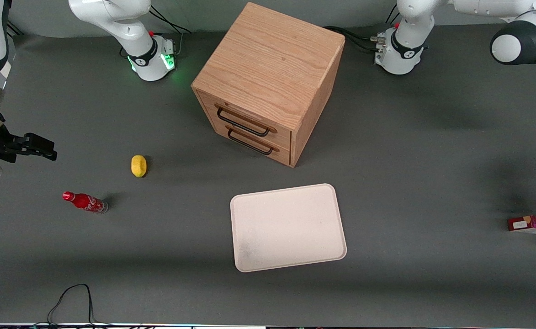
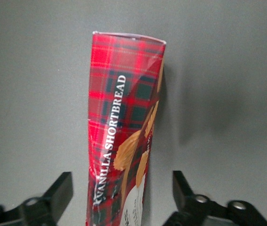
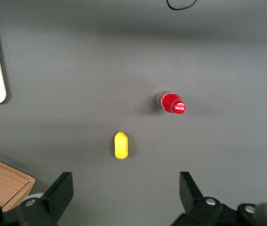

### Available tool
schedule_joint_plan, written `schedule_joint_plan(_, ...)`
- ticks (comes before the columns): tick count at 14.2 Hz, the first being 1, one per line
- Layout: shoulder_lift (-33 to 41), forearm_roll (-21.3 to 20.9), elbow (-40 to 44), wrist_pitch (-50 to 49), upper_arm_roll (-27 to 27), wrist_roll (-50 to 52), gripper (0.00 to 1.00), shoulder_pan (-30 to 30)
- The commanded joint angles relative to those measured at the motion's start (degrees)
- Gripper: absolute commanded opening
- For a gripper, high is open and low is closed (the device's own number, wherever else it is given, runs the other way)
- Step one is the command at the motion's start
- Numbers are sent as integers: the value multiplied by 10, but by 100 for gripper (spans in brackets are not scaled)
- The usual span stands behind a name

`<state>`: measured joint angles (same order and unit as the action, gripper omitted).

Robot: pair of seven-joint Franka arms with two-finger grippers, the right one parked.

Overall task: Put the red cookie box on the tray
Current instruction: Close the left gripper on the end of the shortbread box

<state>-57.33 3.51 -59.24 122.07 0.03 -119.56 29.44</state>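
Note:
The red cookie box (image 1: 533,225) lies on the table at the working arm's end, partly cut off by the picture's edge. In the left wrist view the box (image 2: 124,117) shows red tartan, "VANILLA SHORTBREAD" lettering, cookie pictures and a white label. My left gripper (image 2: 120,182) is above the box and open. The box's label end lies between the two fingers (image 2: 60,188), with a gap on each side, so neither finger touches it. The off-white tray (image 1: 288,226) lies empty mid-table, nearer the front camera than the cabinet, well away from the box.
A wooden drawer cabinet (image 1: 268,77) with two drawers stands mid-table. A yellow lemon-like object (image 1: 138,165) and a small red cola bottle (image 1: 85,202) lie toward the parked arm's end. A black cable (image 1: 73,297) lies near the table's front edge.

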Motion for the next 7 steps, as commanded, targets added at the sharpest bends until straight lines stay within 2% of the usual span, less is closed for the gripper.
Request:
schedule_joint_plan(1,-11,6,24,-3,2,-14,0,-3)
schedule_joint_plan(7,-9,6,24,-16,2,-14,0,-3)
